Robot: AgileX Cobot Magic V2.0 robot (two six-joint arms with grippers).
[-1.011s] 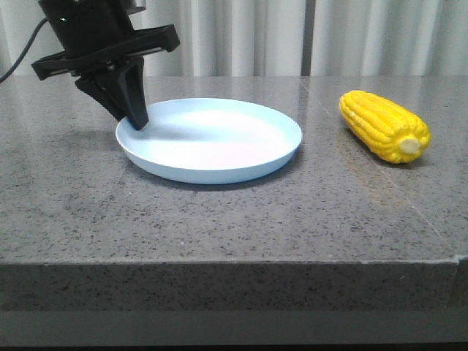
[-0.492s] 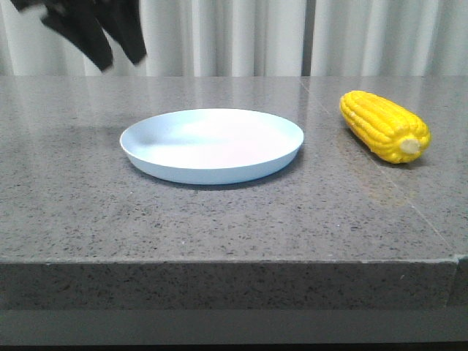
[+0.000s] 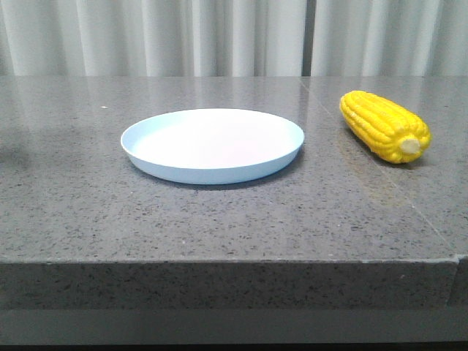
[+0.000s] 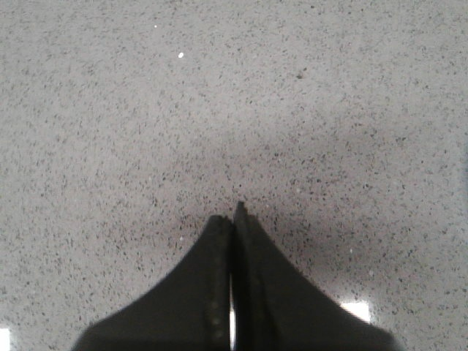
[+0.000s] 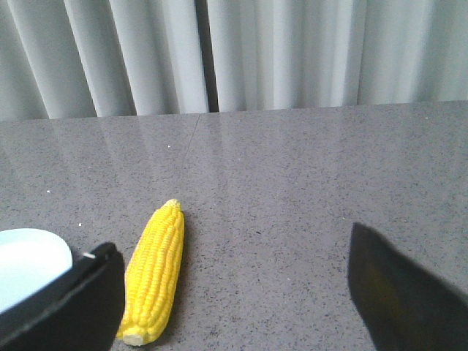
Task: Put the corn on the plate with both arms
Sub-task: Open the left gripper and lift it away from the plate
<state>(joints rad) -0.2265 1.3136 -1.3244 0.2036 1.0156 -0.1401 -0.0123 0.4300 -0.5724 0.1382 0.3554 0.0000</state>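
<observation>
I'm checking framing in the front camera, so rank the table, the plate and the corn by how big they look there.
1. The table, filling most of the front view.
2. The plate, clearly wider than the cob.
3. The corn, smallest.
Plate and corn sit at a similar depth, so that order seems reliable.

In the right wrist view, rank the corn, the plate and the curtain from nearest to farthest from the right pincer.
1. Corn: lying on the table, just inside one finger of the open right pincer.
2. Plate: past that finger, only its edge visible.
3. Curtain: behind the table's far edge.
</observation>
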